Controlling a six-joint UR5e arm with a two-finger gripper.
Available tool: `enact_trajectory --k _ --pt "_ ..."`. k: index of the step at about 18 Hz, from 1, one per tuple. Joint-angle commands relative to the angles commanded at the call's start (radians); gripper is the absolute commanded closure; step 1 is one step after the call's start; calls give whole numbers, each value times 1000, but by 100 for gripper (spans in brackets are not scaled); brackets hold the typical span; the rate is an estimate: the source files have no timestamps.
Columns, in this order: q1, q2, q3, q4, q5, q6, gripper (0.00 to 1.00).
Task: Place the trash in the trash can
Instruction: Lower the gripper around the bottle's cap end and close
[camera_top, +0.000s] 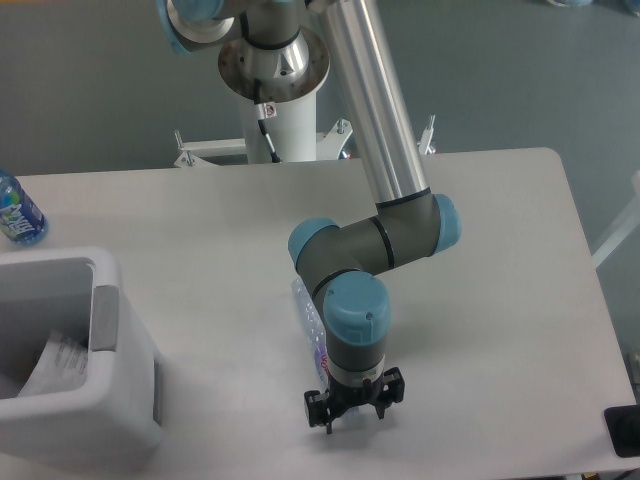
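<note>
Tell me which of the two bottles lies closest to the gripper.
The crushed clear bottle, lying on the table right under the arm's wrist, just behind the gripper. The blue-labelled bottle stands far off at the table's left edge, beyond the white bin.
</note>
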Motion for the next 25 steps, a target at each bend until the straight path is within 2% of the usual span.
enact_trajectory --k 2,7,13,25 --pt "0 2 -3 2 2 3 41" --pt "0 5 -8 2 6 3 41" --pt "0 9 -8 2 23 5 60" --pt "-3 15 -8 0 38 5 77"
